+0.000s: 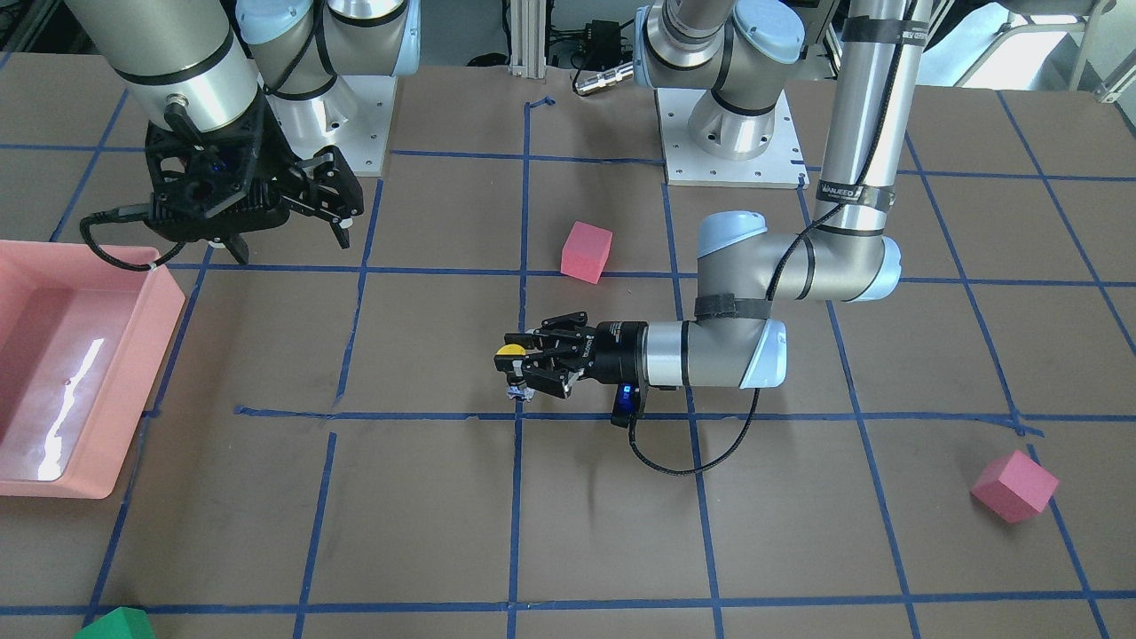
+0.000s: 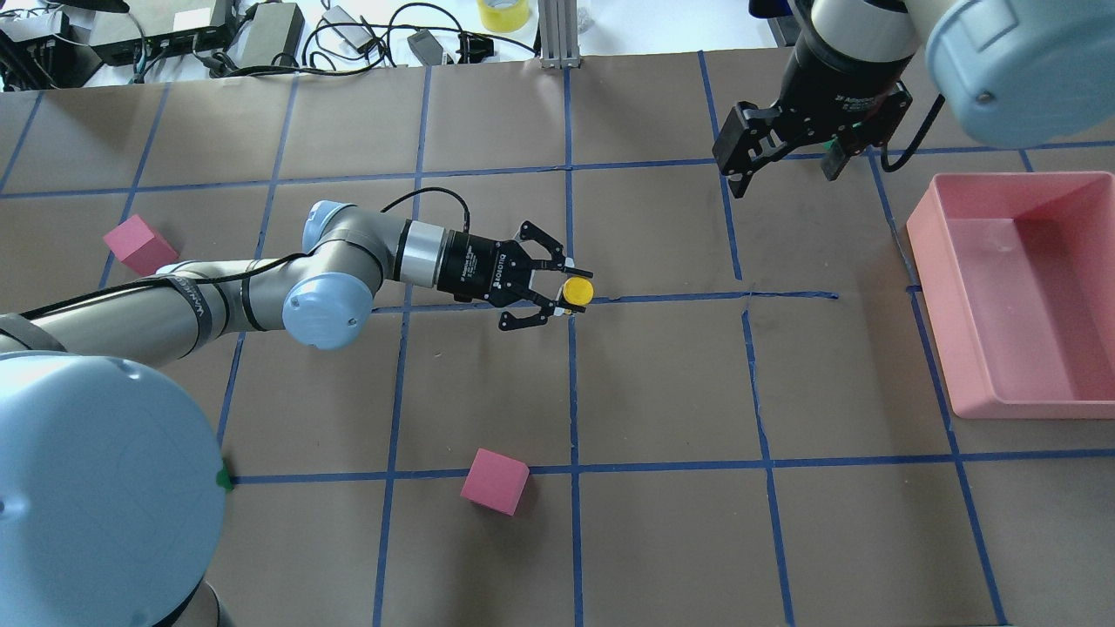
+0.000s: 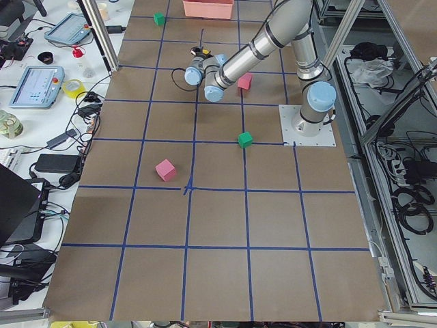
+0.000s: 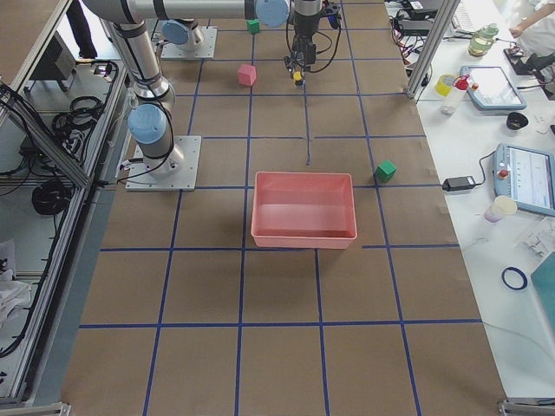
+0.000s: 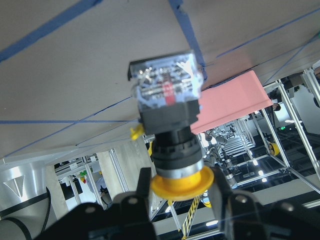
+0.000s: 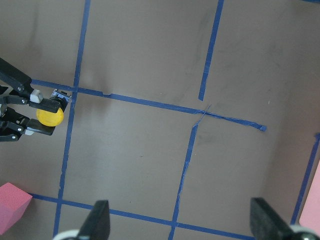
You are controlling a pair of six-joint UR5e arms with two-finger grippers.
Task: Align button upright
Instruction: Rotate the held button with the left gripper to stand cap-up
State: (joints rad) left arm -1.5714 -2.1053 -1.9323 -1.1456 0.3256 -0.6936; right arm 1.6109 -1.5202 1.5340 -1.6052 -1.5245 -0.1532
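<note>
The button (image 2: 577,291) has a round yellow cap, a black body and a silvery base. It is held cap-up above a blue tape crossing in the middle of the table. My left gripper (image 2: 570,290) lies level and is shut on it, with a finger on each side. In the left wrist view the button (image 5: 169,125) points its base at the table. The base does not touch the table. The button also shows in the front view (image 1: 509,351) and the right wrist view (image 6: 50,116). My right gripper (image 2: 784,174) is open and empty, high up near the pink tray.
A pink tray (image 2: 936,287) stands on the robot's right side. One pink foam cube (image 2: 494,481) lies near the robot's side and another (image 2: 139,245) at the far left. A green cube (image 1: 115,624) lies at the front view's bottom left corner.
</note>
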